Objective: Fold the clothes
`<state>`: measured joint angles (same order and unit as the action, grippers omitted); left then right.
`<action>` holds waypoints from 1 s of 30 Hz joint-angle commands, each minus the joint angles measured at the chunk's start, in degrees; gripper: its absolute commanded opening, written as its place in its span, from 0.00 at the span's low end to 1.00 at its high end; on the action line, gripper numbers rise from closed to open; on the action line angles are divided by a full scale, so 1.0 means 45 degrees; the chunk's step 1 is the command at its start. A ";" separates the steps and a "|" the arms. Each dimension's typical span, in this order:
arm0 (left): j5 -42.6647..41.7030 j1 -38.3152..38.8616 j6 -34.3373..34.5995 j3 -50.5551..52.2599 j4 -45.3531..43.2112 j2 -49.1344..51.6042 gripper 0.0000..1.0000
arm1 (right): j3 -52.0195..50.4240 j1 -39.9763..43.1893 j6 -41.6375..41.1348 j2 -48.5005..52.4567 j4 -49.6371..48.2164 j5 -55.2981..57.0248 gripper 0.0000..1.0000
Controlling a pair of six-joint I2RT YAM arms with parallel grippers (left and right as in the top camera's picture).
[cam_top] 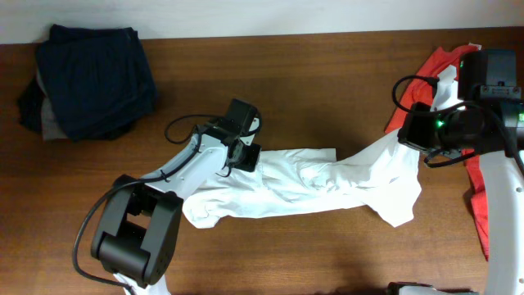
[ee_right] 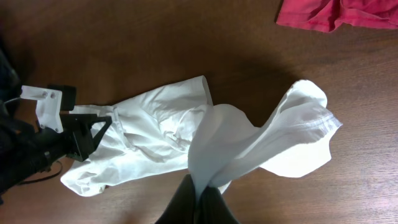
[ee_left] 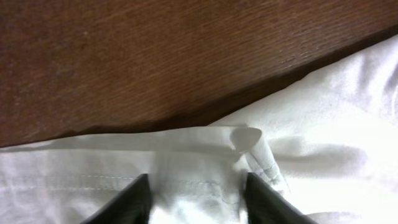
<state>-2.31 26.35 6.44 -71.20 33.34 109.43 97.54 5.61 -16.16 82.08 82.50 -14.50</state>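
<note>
Sprawling across the middle of the wooden table [cam_top: 311, 254]: white shirt [cam_top: 327, 184], badly rumpled. Left end flat on the wood, thick wrinkled body in the centre, right end drawn up off the surface into a twisted band. Stitched hem running along the back edge, with one small corner of it curled upward.

Left claw [ee_left: 196, 190] low over that back edge, jaws partly open and straddling the hem, cloth lying between the fingers [ee_left: 138, 199]. Resting against the fabric, apparently without squeezing it. Right claw [ee_right: 200, 190] pressed together, pinching the raised right end of the white shirt and holding it above the table, cloth hanging from it in a loose loop down to the wood.

Far left, at the back corner: heap of dark clothes [cam_top: 90, 78], well apart from the white shirt and from both claws. Far right: red tee [ee_right: 336, 14], spread on the table near the lifted end of the white shirt, much of it hidden from above by the right arm and its cables.
</note>
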 commanded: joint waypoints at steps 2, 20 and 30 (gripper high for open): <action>0.0131 0.0534 -0.0053 -0.0049 0.0087 0.0180 0.01 | 0.0039 0.0068 0.0214 -0.0015 0.0058 0.0029 0.04; 0.0146 0.0962 0.1617 -0.0277 0.0656 0.0063 0.49 | 0.0029 0.0068 0.0544 -0.0015 0.0340 0.0379 0.04; 0.0146 0.0962 0.1511 -0.0291 0.0403 0.0821 0.30 | 0.0029 0.0068 0.0544 -0.0015 0.0345 0.0495 0.04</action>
<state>-2.26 30.94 13.15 -72.49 35.42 111.63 97.54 5.61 -14.33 82.08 83.99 -13.39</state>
